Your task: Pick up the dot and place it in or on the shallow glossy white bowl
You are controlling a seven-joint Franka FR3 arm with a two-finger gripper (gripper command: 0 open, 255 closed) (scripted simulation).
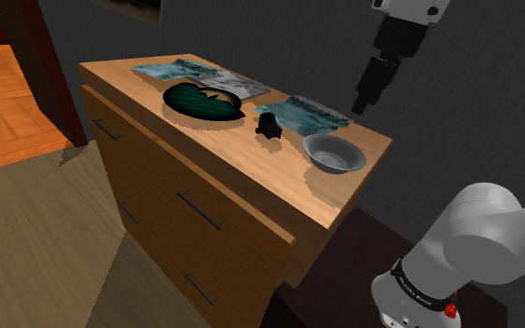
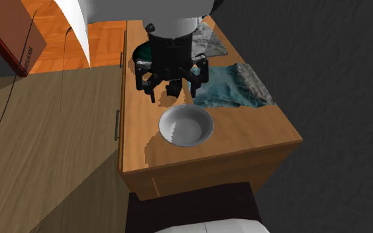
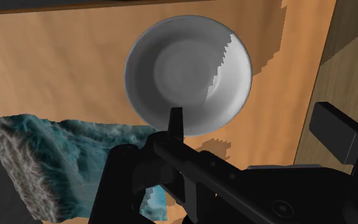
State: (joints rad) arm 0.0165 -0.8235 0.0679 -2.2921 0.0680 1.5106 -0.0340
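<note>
Claw status: the all-black two-finger gripper (image 1: 367, 98) is open. In the wrist view you can see its fingers standing apart with nothing between them. It's holding nothing.

Your target, the small black lumpy dot (image 1: 268, 126), sits on the top of the light wooden dresser (image 1: 251, 158). In the shoulder view it's between the dark green round plate (image 1: 201, 101) and the shallow glossy grey-white bowl (image 1: 334, 152), just beside the near corner of a teal-and-grey rumpled cloth (image 1: 307, 114). The dot and the bowl are apart, not touching.

The gripper hangs well above the dresser top in the shoulder view, up at the bowl end, against the dark wall. In the second exterior view the gripper (image 2: 167, 94) lines up just beyond the bowl (image 2: 186, 126), and I can't make out the dot behind it there.

The wrist view looks down on the bowl (image 3: 187, 73), upright and empty, with half of it in shadow. The cloth (image 3: 44, 153) lies right next to it on the dresser (image 3: 56, 63).

Two more cloths (image 1: 204, 75), 3 in total, lie at the plate end. The dresser front has 4 dark bar handles.
</note>
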